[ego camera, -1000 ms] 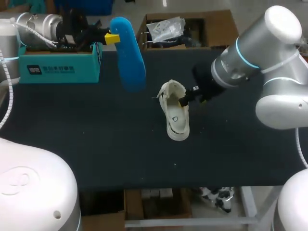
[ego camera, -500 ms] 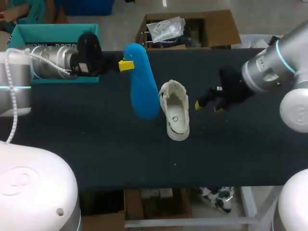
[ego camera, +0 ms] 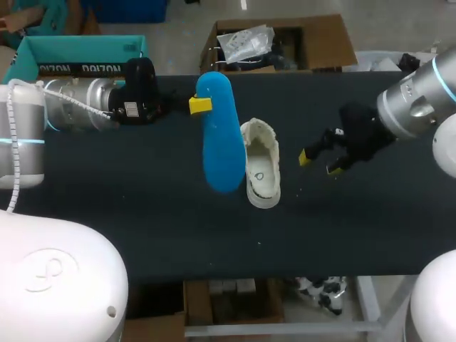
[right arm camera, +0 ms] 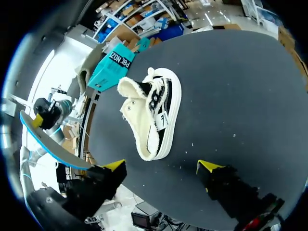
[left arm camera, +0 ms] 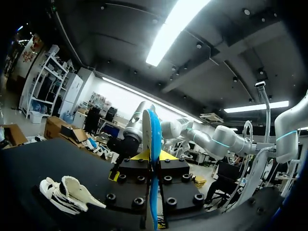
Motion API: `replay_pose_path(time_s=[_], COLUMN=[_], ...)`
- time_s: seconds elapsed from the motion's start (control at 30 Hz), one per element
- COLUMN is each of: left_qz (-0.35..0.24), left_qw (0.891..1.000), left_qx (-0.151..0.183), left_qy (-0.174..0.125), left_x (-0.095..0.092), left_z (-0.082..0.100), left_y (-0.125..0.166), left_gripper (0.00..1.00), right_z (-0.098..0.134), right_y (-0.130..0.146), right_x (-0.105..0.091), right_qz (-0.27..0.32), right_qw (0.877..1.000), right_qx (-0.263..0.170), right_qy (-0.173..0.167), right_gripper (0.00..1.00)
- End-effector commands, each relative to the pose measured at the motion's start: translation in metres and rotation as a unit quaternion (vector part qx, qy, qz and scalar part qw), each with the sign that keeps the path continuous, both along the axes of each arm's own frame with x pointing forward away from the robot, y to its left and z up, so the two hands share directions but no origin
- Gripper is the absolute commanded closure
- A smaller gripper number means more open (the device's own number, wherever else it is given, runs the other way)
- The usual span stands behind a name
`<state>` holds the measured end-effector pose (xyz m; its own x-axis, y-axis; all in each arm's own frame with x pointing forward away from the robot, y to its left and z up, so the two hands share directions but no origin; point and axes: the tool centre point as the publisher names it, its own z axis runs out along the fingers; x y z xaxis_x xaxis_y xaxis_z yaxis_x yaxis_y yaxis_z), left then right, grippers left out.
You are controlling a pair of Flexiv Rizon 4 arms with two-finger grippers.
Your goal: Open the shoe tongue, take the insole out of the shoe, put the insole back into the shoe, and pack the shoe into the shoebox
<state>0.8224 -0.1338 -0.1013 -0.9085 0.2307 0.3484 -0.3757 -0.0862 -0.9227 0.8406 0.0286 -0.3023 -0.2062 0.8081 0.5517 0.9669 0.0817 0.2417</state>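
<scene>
Left gripper (ego camera: 201, 105) was clamped on the blue insole (ego camera: 219, 142), holding it up just beside the shoe (ego camera: 261, 162). The shoe lay mid-table (ego camera: 142, 214). Right gripper (ego camera: 318, 163) sat off to the shoe's other side, fingers spread, nothing in them. The teal shoebox (ego camera: 71, 60) was at the far left edge.

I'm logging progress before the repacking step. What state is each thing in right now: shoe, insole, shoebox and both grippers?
shoe: upright on the table, tongue open, no insole inside.
insole: out of the shoe, held in the air beside it.
shoebox: open, shoe not in it.
left gripper: jaws shut on the insole.
right gripper: jaws open, empty, apart from the shoe.
</scene>
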Motion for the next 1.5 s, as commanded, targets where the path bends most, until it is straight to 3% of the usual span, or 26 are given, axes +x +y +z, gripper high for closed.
replay_pose_path(time_s=[0.03, 0.07, 0.13, 0.2, 0.23, 0.7, 0.77, 0.83, 0.9, 0.93, 1.0, 1.5], left_qz=[0.128, 0.128, 0.128, 0.128, 0.128, 0.128, 0.128, 0.128, 0.128, 0.128, 0.128, 0.128], left_qw=[0.990, 0.990, 0.990, 0.990, 0.990, 0.990, 0.990, 0.990, 0.990, 0.990, 0.990, 0.990], left_qx=[0.054, 0.055, 0.055, 0.055, 0.055, 0.055, 0.055, 0.055, 0.055, 0.055, 0.055, 0.055], left_qy=[0.021, 0.027, 0.027, 0.027, 0.027, 0.027, 0.027, 0.027, 0.027, 0.027, 0.027, 0.027], left_x=[-0.005, -0.004, -0.004, -0.004, -0.004, -0.004, -0.004, -0.004, -0.004, -0.004, -0.004, -0.004], left_z=[-0.004, -0.004, -0.004, -0.004, -0.004, -0.004, -0.004, -0.004, -0.004, -0.004, -0.004, -0.004], left_y=[-0.009, -0.009, -0.009, -0.009, -0.009, -0.009, -0.009, -0.009, -0.009, -0.009, -0.009, -0.009], left_gripper=[1.00, 1.00, 1.00, 1.00, 1.00, 1.00, 1.00, 1.00, 1.00, 1.00, 1.00, 1.00], right_z=[0.001, 0.003, 0.006, 0.007, 0.009, 0.014, 0.017, 0.022, 0.031, 0.034, 0.049, 0.049], right_y=[-0.001, -0.001, 0.001, -0.001, 0.000, 0.004, 0.011, 0.017, 0.019, 0.023, 0.032, 0.032], right_x=[0.002, 0.002, 0.003, 0.002, -0.002, -0.007, 0.004, 0.007, 0.004, 0.000, -0.012, -0.012], right_qz=[0.005, 0.008, -0.040, -0.116, -0.117, -0.112, -0.138, -0.168, -0.223, -0.241, -0.256, -0.256], right_qw=[1.000, 1.000, 0.995, 0.971, 0.967, 0.966, 0.952, 0.928, 0.867, 0.853, 0.850, 0.850], right_qx=[0.001, 0.018, 0.023, 0.090, 0.080, 0.086, 0.089, 0.096, 0.183, 0.173, 0.183, 0.183], right_qy=[0.005, 0.021, 0.087, 0.190, 0.214, 0.216, 0.257, 0.318, 0.407, 0.428, 0.422, 0.422], right_gripper=[0.00, 0.00, 0.00, 0.00, 0.00, 0.00, 0.00, 0.00, 0.00, 0.00, 0.00, 0.00])
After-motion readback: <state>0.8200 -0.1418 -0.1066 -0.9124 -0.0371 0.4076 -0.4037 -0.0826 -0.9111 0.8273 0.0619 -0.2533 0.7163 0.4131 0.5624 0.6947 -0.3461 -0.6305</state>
